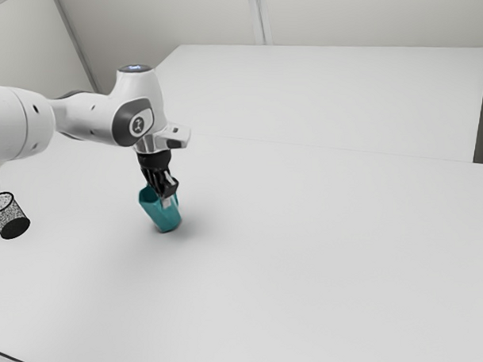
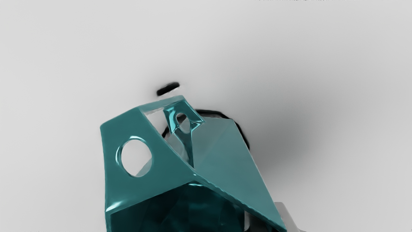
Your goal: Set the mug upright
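Here, mug (image 2: 222, 148) tilted, wall (image 2: 254, 190) between fingers (image 2: 285, 214)

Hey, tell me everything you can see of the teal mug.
The mug is glossy teal, perhaps ceramic or plastic, with flat, angular facets, a round hole through one panel and a dark hollow interior. It leans, mouth tipped up toward the exterior view's left, bottom low over the table. The gripper is at its rim; how firmly is unclear.
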You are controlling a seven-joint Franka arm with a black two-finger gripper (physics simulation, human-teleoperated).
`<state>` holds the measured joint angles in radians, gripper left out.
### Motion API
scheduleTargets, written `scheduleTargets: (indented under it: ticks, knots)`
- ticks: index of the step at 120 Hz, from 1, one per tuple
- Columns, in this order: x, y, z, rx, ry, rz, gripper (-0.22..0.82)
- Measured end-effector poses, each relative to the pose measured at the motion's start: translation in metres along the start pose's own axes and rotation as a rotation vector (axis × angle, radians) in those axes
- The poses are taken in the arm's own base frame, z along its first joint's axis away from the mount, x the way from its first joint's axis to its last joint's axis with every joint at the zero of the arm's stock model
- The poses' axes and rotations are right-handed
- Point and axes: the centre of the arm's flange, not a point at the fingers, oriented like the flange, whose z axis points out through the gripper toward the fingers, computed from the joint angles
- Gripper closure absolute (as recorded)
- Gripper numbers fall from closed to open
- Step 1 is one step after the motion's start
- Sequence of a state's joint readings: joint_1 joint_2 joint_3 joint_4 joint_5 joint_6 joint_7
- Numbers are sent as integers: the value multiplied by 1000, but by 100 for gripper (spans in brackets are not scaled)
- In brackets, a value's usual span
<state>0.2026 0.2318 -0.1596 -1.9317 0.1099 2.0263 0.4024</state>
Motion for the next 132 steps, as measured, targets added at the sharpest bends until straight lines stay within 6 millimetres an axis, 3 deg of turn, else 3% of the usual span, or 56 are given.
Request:
scheduleTargets:
  ticks: [27,46,56,81,93,107,132]
  knots:
    - [0,0,-5,-1,12,-64,30]
    - [-7,4,-43,6,62,-104,14]
    - [-7,4,-76,-7,110,-134,10]
    - [-5,3,-183,-39,226,-175,4]
    - [-16,10,-218,-41,235,-177,2]
    - [-29,18,-236,-43,227,-183,1]
    - [-35,18,-235,-59,195,-197,0]
